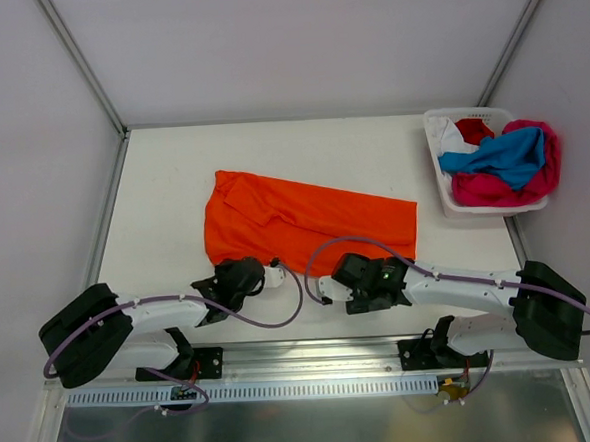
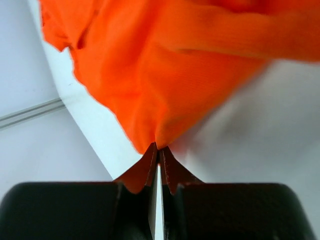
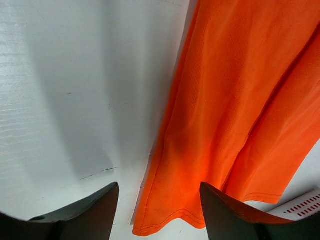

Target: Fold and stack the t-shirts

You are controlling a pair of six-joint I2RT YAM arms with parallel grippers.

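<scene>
The left arm (image 1: 160, 311) and right arm (image 1: 469, 282) are white with black joints and purple cables (image 1: 351, 240). The left hand (image 2: 158, 146) and right hand (image 3: 157, 186) are black.

Orange t-shirt (image 1: 305, 220) rumpled; others (image 1: 502, 163) heaped

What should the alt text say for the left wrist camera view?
The left gripper is shut on a pinch of the orange t-shirt, and the cloth spreads up from the fingertips to fill the top of the view. The white table shows beneath it.
</scene>
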